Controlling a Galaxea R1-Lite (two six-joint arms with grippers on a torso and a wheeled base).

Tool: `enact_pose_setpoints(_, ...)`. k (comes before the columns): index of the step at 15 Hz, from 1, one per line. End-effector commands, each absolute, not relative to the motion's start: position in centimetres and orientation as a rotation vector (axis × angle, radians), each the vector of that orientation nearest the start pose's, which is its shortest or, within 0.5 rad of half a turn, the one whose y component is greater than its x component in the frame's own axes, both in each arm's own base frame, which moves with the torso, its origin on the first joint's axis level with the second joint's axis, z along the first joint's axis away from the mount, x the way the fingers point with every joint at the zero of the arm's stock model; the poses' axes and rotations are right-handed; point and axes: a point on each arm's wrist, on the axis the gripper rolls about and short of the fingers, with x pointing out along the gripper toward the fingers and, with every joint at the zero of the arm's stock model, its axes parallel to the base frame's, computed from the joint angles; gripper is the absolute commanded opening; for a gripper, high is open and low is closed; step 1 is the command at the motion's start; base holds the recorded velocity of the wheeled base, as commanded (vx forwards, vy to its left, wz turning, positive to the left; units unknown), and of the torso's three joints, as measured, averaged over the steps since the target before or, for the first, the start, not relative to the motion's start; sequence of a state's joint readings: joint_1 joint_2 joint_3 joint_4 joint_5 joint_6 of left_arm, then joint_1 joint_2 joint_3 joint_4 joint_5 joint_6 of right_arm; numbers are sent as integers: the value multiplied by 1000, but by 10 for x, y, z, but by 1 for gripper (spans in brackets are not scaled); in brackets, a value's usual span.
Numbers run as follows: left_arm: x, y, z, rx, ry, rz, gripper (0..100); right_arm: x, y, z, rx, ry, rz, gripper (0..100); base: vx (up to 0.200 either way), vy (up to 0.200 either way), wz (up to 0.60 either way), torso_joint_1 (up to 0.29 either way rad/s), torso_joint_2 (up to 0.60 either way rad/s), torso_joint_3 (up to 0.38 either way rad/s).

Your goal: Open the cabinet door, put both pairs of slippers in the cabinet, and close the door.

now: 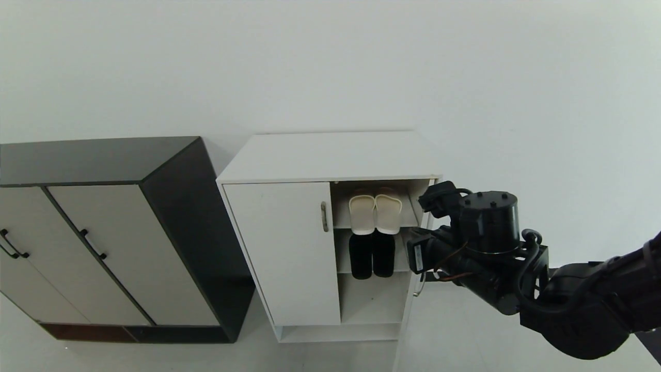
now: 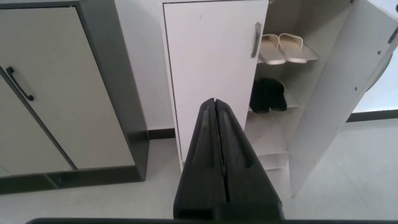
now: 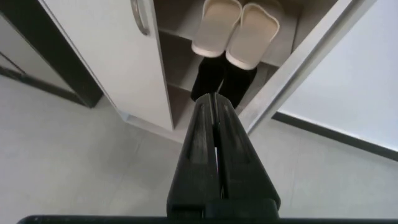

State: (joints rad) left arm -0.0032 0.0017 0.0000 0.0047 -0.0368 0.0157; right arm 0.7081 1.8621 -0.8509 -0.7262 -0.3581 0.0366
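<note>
left pincer and right pincer closed tight, empty | door open | risk: closing swing snags overhanging white slippers

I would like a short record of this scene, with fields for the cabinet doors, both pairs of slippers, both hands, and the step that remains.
cabinet: white cabinet, beside a dark cabinet
left door: closed
right door: open
white slippers: upper shelf, side by side
black slippers: shelf below
left hand: shut, empty
right hand: shut, empty, close to the right door
remaining step: close the right door
</note>
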Motion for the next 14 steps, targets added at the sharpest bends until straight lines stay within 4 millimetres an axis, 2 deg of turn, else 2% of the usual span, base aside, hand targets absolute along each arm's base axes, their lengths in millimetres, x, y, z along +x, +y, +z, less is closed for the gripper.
enact_pose_setpoints(1,-23,-1,75,15,6,-40,0,264,203,164,-104,252,314,0,0,0,0,0,0,0)
enact_pose_setpoints(6,-23,-1,75,15,6,-40,0,265,189,172,-118,277,258,0,0,0,0,0,0,0)
enact_pose_setpoints(9,-23,-1,75,15,6,-40,0,265,189,164,-154,342,256,0,0,0,0,0,0,0)
enact_pose_setpoints(14,-23,-1,75,15,6,-40,0,280,195,138,-183,405,242,0,0,0,0,0,0,0)
